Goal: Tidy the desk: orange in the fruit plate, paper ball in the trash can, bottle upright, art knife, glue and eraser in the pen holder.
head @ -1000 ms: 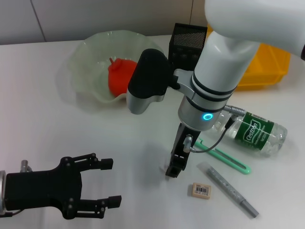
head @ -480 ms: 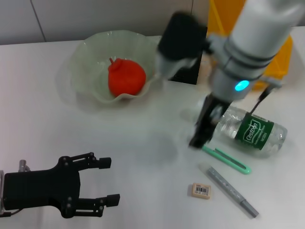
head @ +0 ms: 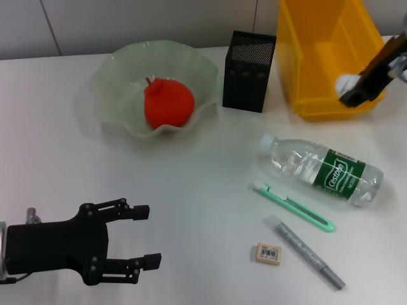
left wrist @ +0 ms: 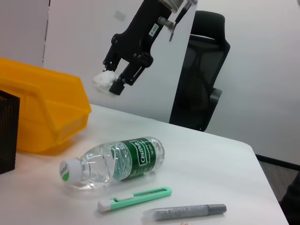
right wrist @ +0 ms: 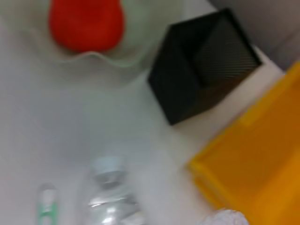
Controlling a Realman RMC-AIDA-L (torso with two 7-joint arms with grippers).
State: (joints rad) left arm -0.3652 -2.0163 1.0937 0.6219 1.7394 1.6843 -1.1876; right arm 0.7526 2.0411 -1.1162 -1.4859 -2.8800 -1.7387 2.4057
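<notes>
One crumpled white paper ball [head: 347, 82] sits pinched in the right claw [head: 353, 89], which hangs at the near right edge of the yellow plastic bin [head: 318, 57] serving as trash can. To finish well, I judge the ball should be carried over the bin's open middle before letting go, so it cannot bounce off the rim. The left claw [head: 137, 238] rests open, low over the white counter [head: 203, 190].

Smooth white rectangular tabletop [head: 191, 184]; black padded swivel office chair [left wrist: 202, 70] standing just beyond the tabletop's right edge; plain white wall [left wrist: 262, 61] behind that chair; pale grey wall panels [head: 127, 25] with vertical seams rising behind the tabletop
</notes>
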